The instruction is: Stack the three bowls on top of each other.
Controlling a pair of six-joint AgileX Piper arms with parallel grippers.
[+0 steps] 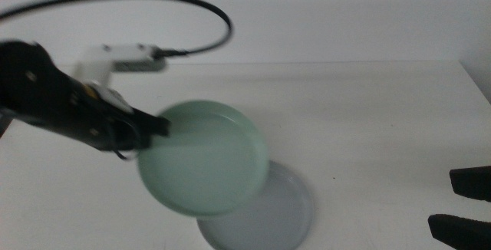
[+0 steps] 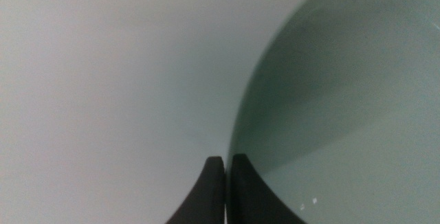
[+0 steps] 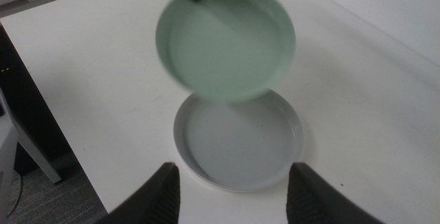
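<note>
- The left gripper (image 1: 157,126) is seen in the middle view coming in from the left side, its dark jaws pinched tight on the near rim of the mint green bowl (image 1: 203,158).
- In the left wrist view the left gripper (image 2: 227,165) is shown with its two jaws pressed almost together, the thin rim of the mint green bowl (image 2: 337,107) being caught between them.
- The mint green bowl is held off the table (image 1: 368,120) and is tilted, spreading away from the jaws on the side opposite the arm.
- Just beyond and below the held bowl, the grey bowl (image 1: 276,215) is seen lying flat on the table; it is partly overlapped by the green one in the middle view.
- From the right wrist view, the mint green bowl (image 3: 227,42) is seen hanging above the far part of the grey bowl (image 3: 237,145), with a dark jaw tip at its far rim.
- A white bowl is not visible in any view.
- A black cable (image 1: 153,4) is seen arching behind the left arm.
- The right gripper (image 1: 468,204) is kept at the bottom right edge of the middle view, well apart from the bowls.
- In its own wrist view the right gripper (image 3: 234,189) is shown with jaws spread wide and nothing held between them.
</note>
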